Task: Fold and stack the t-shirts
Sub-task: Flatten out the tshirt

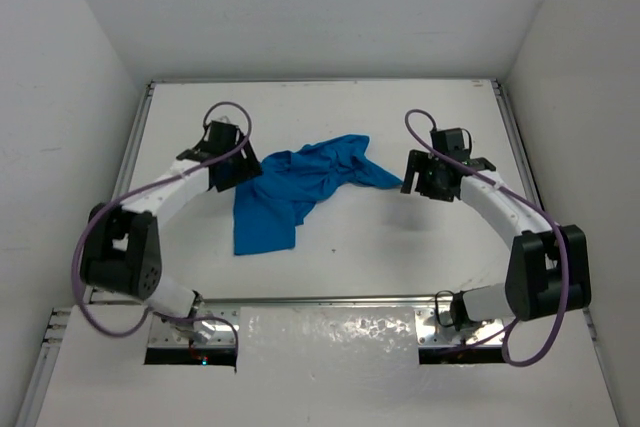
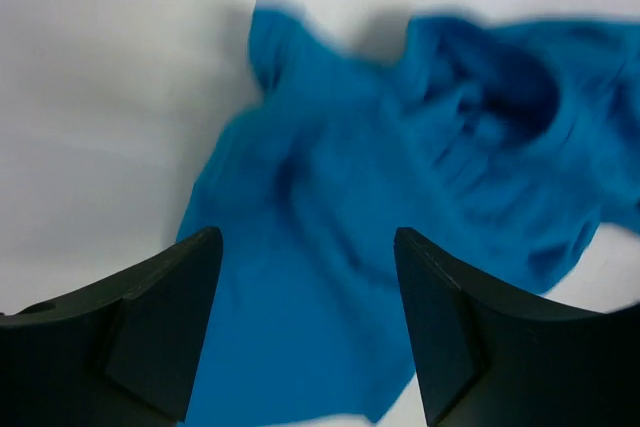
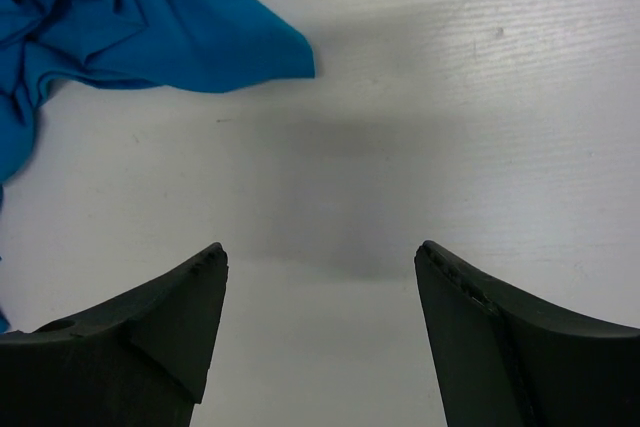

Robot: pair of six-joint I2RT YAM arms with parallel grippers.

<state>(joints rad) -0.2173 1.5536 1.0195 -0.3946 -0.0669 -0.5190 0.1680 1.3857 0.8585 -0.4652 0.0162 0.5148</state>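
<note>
Your plain bright blue short-sleeved cloth t-shirt point(image 1: 295, 187) lies crumpled and unfolded near the middle of the flat white desk point(image 1: 360, 252), with plain white walls on three sides. Your left pincer point(image 1: 240, 171) gapes wide over the shirt's left edge, gripping nothing; its wrist view is blurred. Your right pincer point(image 1: 418, 177), also spread wide and empty, hovers over bare desk just beside the shirt's right corner.
</note>
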